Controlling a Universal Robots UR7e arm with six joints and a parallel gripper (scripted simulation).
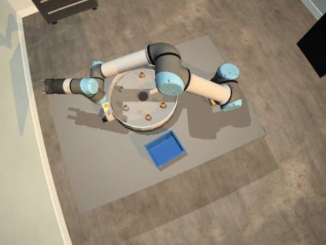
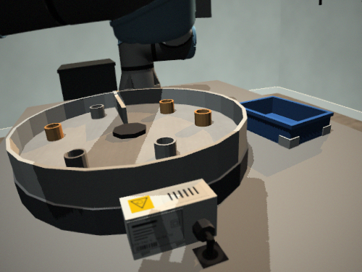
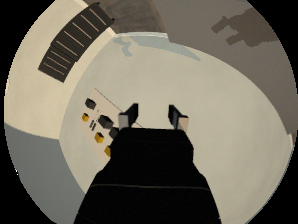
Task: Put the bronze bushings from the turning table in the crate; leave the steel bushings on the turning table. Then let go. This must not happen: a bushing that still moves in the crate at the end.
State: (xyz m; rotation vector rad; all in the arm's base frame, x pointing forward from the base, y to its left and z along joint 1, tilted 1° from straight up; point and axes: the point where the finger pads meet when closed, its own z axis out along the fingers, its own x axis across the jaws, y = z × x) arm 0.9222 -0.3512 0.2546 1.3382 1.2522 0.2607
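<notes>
The round turning table (image 1: 143, 98) holds three bronze bushings (image 1: 141, 74) (image 1: 162, 104) (image 1: 147, 116) and steel bushings (image 1: 125, 107) (image 1: 120, 88). In the exterior view the bronze bushings (image 2: 53, 131) (image 2: 166, 105) (image 2: 203, 117) and three steel bushings (image 2: 97, 111) (image 2: 76, 158) (image 2: 165, 147) stand upright on the table. The blue crate (image 1: 165, 148) is empty in front of the table; it also shows in the exterior view (image 2: 286, 117). My gripper (image 1: 44, 86) is open and empty, well left of the table, pointing at the wall. The wrist view shows its fingers apart with nothing between them.
A control box (image 2: 170, 217) with a yellow label stands against the table's rim. A divider fin (image 2: 121, 106) rises from the table's hub. The arm's elbow (image 1: 167, 70) hangs over the table. A dark cabinet (image 1: 65, 8) stands at the back and the wall is close on the left.
</notes>
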